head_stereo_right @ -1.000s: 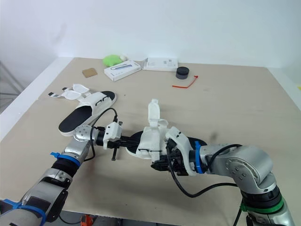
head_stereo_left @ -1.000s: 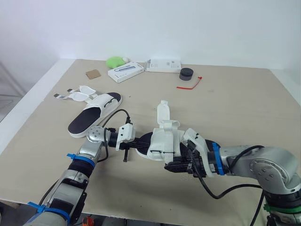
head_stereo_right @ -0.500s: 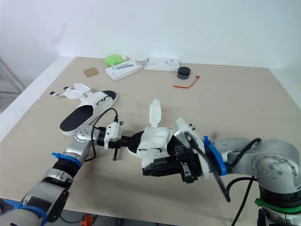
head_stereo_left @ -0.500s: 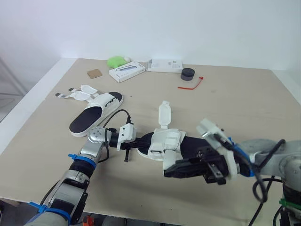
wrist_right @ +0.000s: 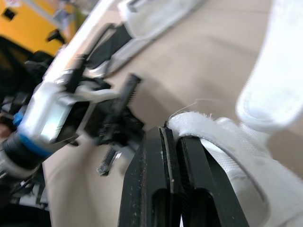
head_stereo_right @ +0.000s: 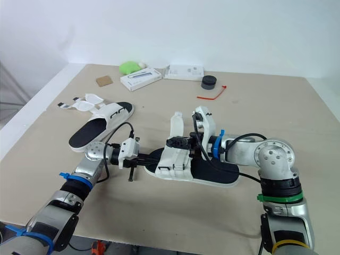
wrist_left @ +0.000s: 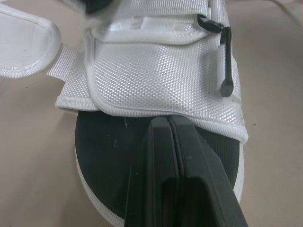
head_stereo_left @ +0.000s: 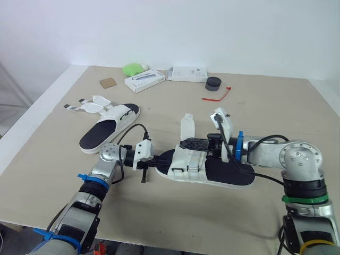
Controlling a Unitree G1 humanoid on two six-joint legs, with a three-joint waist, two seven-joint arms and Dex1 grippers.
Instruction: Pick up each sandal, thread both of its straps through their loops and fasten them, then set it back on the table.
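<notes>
I have the near sandal lying flat in the middle of the table, toe towards nine o'clock. My left gripper comes in from nine o'clock. Its two fingers are pressed together with nothing between them, their tips resting on the black footbed just short of the wide strap.

My right gripper reaches in from three o'clock across the top of the sandal. Its fingers are closed on the free end of a narrower strap folded back over that wide strap, and the white fabric runs into the seam between them. The upright strap stands loose just beside it on the twelve o'clock side, unfastened. My right wrist leaves the middle of the sandal in view, and I can see the black loops on the wide strap.

The far sandal lies well apart at ten o'clock, its straps spread open on the table. Along the far edge, from eleven round to one o'clock, I see:
- a brown card square
- a green lump
- a white box
- a second white box
- a black round cap
- a red tie

All of these lie well away from both arms.
</notes>
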